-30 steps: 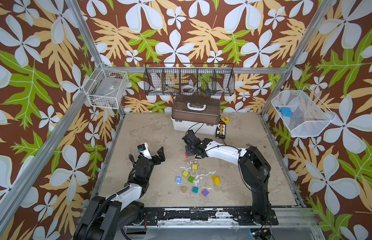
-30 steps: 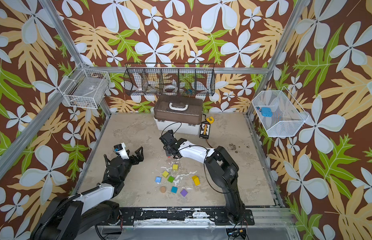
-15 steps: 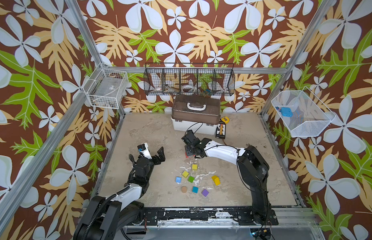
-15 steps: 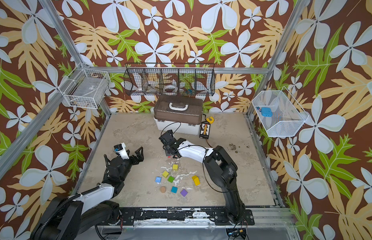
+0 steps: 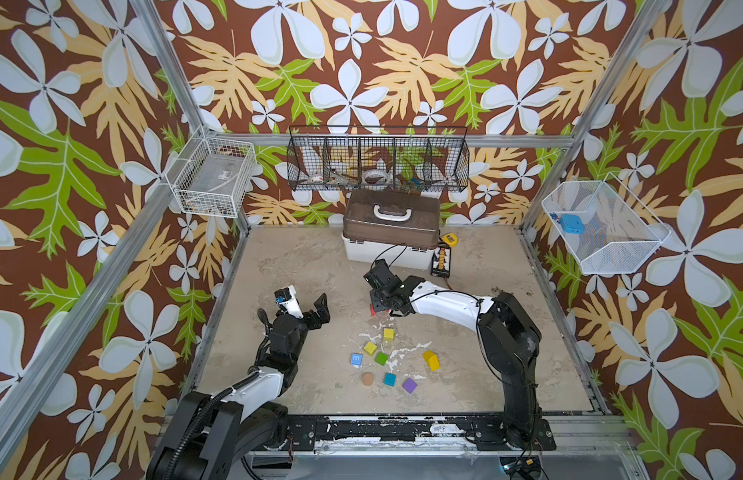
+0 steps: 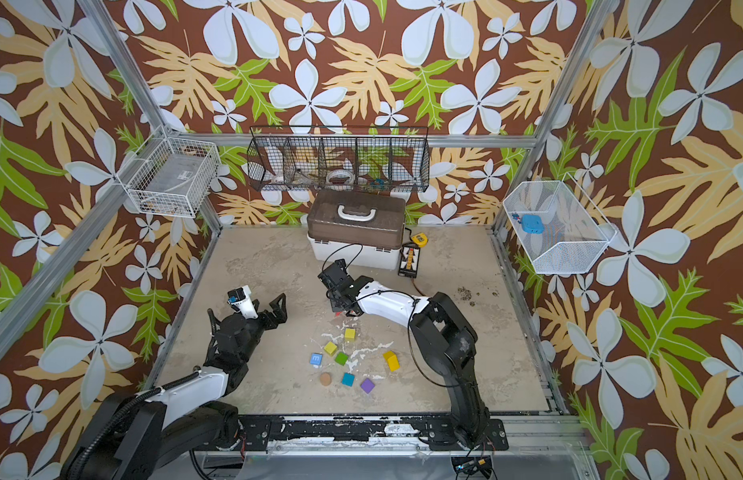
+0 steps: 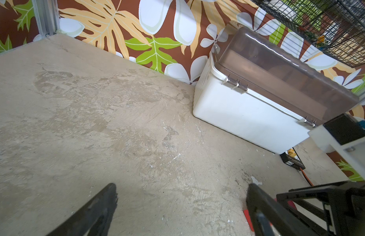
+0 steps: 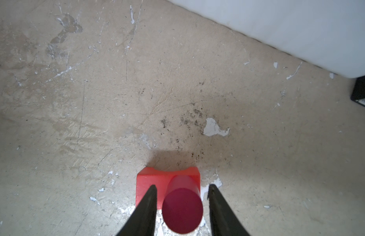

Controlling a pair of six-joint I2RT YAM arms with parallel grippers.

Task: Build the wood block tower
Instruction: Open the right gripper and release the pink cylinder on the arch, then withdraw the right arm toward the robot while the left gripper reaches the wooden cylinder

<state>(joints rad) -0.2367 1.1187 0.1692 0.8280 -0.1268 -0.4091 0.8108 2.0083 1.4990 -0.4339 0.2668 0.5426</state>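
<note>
The right tool [image 8: 182, 185] hung low over the middle of the worktop [image 5: 303, 266], in front of the white box [image 5: 388, 253] that stood against the back edge. Its jaws stood slightly parted on either side of a pink cylinder [image 8: 182, 210]. A thin gap showed on each side, so the tool gripped nothing. The cylinder stood upright on the red block [image 8: 150, 178], which lay flat on the worktop and had a curved notch in one side.

The left tool [image 7: 182, 186] hovered nearer the left edge, its jaws spread wide and empty, pointing toward the box.

The loose blocks lay scattered between the middle and the front edge, none stacked:
- a yellow cube [image 5: 388, 333]
- a lime cube [image 5: 370, 347]
- a green cube [image 5: 381, 358]
- a blue cube [image 5: 356, 359]
- a tan cylinder [image 5: 367, 378]
- a teal cube [image 5: 389, 379]
- a purple cube [image 5: 409, 385]
- a yellow rounded piece [image 5: 430, 360], nearest the right edge
</note>
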